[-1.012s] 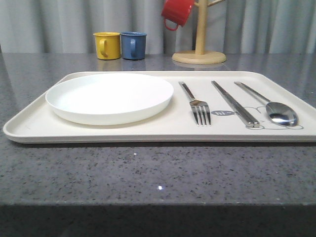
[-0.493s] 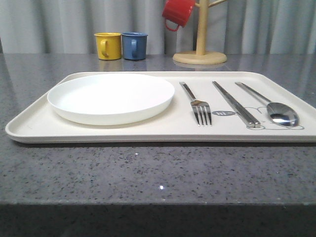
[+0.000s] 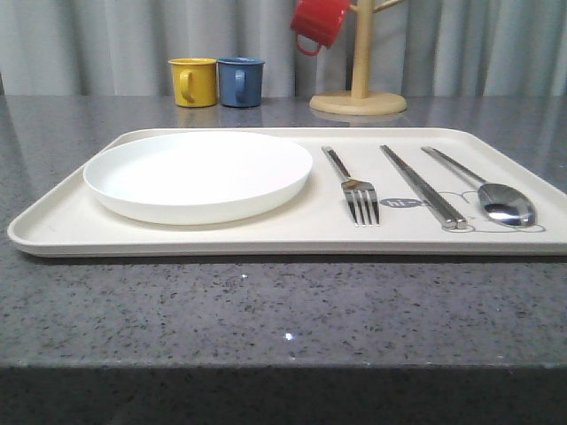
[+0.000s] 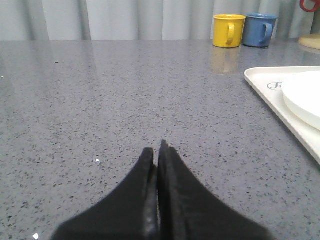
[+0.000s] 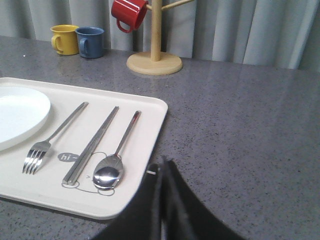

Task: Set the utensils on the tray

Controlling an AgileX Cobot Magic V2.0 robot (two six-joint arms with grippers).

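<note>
The cream tray (image 3: 221,237) lies across the table, with the white plate (image 3: 197,173) on its left half. To the right of the plate lie the fork (image 3: 353,186), the chopsticks (image 3: 423,187) and the spoon (image 3: 496,198), side by side. My left gripper (image 4: 156,152) is shut with nothing in it, low over bare table left of the tray (image 4: 280,102). My right gripper (image 5: 162,165) is shut and empty beside the tray's right edge (image 5: 150,150), near the spoon (image 5: 111,170). The fork (image 5: 47,142) and chopsticks (image 5: 92,145) lie beyond it.
A yellow mug (image 3: 193,81) and a blue mug (image 3: 240,81) stand at the back of the grey stone table. A wooden mug tree (image 3: 359,88) with a red mug (image 3: 317,22) hung on it stands behind the tray. A curtain closes the back.
The picture shifts a few pixels between frames. Nothing on the tray has moved.
</note>
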